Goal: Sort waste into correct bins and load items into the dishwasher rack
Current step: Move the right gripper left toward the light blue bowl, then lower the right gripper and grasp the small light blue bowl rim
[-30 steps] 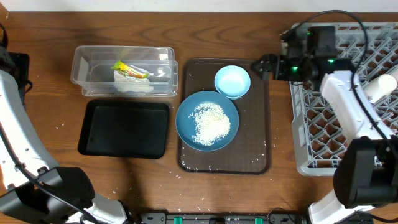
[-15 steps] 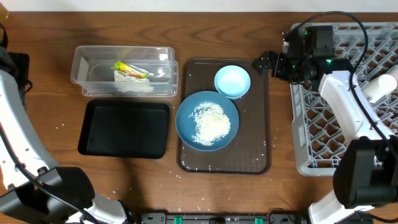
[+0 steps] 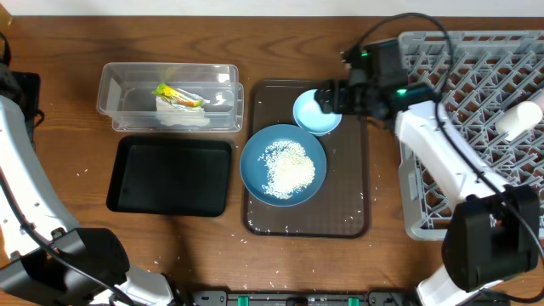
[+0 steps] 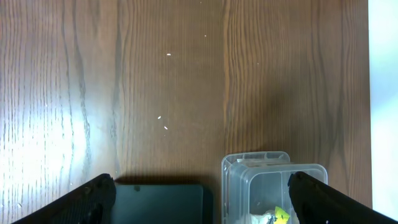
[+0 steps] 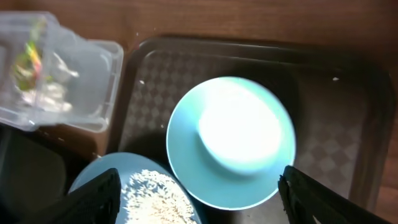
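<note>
The small light-blue bowl [image 3: 308,111] sits upright and empty at the far end of the brown serving tray [image 3: 357,183], just beside the dark-blue dish [image 3: 255,166] heaped with rice [image 3: 287,166]. Being empty, it is probably the easiest piece to lift into the dishwasher rack [image 3: 476,136]. The right gripper [image 3: 327,99] hangs over the bowl's rim on an arm reaching leftward from the rack, its fingers [image 5: 93,196] spread wide and touching nothing. The left gripper [image 4: 200,182] hovers over the table [image 4: 155,74] by the clear tub [image 4: 273,186], likewise spread and empty.
</note>
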Controlling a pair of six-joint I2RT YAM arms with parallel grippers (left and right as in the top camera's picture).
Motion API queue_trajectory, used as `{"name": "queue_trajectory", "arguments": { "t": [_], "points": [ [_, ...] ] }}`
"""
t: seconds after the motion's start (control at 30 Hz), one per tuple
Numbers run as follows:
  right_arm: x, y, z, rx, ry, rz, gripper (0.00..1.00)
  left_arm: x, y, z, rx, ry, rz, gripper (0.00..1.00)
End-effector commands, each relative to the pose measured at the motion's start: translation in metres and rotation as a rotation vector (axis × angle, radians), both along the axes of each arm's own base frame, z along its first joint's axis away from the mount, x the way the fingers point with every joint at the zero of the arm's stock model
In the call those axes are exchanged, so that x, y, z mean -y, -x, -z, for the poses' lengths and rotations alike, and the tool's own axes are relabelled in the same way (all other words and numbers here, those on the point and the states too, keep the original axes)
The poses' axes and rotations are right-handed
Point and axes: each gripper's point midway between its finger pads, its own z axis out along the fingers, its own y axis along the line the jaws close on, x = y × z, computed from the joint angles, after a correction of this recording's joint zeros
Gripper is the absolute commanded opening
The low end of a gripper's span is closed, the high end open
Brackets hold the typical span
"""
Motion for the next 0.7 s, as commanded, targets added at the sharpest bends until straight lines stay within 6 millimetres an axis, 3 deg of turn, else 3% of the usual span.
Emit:
{"name": "queue_trajectory", "arguments": {
  "t": [0.0,0.2,0.37,0.5,0.67],
  "points": [
    [-0.001,-0.001,-0.015,0.078,0.121,0.01,0.81,-0.003,0.003,0.003,-0.026,-0.012,0.001,0.92],
    [-0.009,0.01,-0.034,-0.008,0.152,-0.027,0.84,-0.003,0.003,0.003,-0.026,-0.012,0.001,0.92],
    [-0.02,0.001,-0.054,-0.088,0.171,-0.08,0.86,-0.003,0.003,0.003,-0.026,-0.012,0.001,0.92],
    [-0.038,-0.018,-0.039,-0.101,0.185,-0.098,0.84,-0.003,0.003,0.003,-0.026,-0.012,0.001,0.92],
    [-0.055,-0.029,0.007,-0.15,0.212,-0.069,0.74,-0.003,0.003,0.003,-0.026,-0.012,0.001,0.92]
  ]
}}
